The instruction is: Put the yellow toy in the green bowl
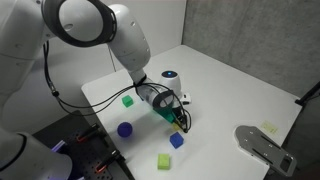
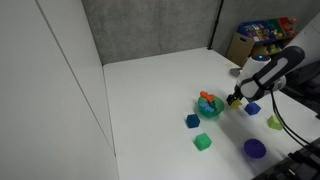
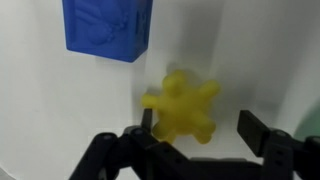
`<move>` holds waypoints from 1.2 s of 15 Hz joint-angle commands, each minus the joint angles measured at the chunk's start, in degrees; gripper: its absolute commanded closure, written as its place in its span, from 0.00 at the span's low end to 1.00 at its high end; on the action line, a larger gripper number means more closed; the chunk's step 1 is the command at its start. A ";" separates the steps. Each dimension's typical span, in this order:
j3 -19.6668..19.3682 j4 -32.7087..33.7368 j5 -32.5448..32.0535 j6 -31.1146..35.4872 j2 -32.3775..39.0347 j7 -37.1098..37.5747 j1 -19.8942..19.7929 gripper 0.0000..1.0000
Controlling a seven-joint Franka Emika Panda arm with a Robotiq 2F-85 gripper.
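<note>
In the wrist view the yellow toy (image 3: 182, 108), a small pale-yellow knobbly block, lies on the white table. My gripper (image 3: 200, 130) is open, with one finger on each side of the toy; the left finger is close against it. The green bowl (image 2: 210, 112) stands just beside the gripper (image 2: 234, 100) and holds something orange. The bowl (image 1: 167, 113) also shows as a teal shape under the gripper (image 1: 184, 120). The toy is visible just under the gripper in both exterior views.
A blue cube (image 3: 107, 28) lies just beyond the toy and shows in both exterior views (image 1: 176, 141) (image 2: 252, 108). Also on the table are a lime cube (image 2: 274, 123), a green cube (image 2: 202, 143), a purple piece (image 2: 255, 148) and another blue cube (image 2: 192, 121).
</note>
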 commanded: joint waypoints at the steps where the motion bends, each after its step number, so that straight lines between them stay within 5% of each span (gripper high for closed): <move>1: -3.77 1.79 -2.04 0.73 1.82 2.52 3.70 0.44; 5: -5.69 1.47 -1.82 -1.45 -0.33 3.13 5.80 0.74; 13: -8.34 -1.68 -3.26 -5.47 -11.67 6.68 11.87 0.85; 18: -5.38 -5.48 -5.82 -10.14 -20.28 8.36 12.63 0.85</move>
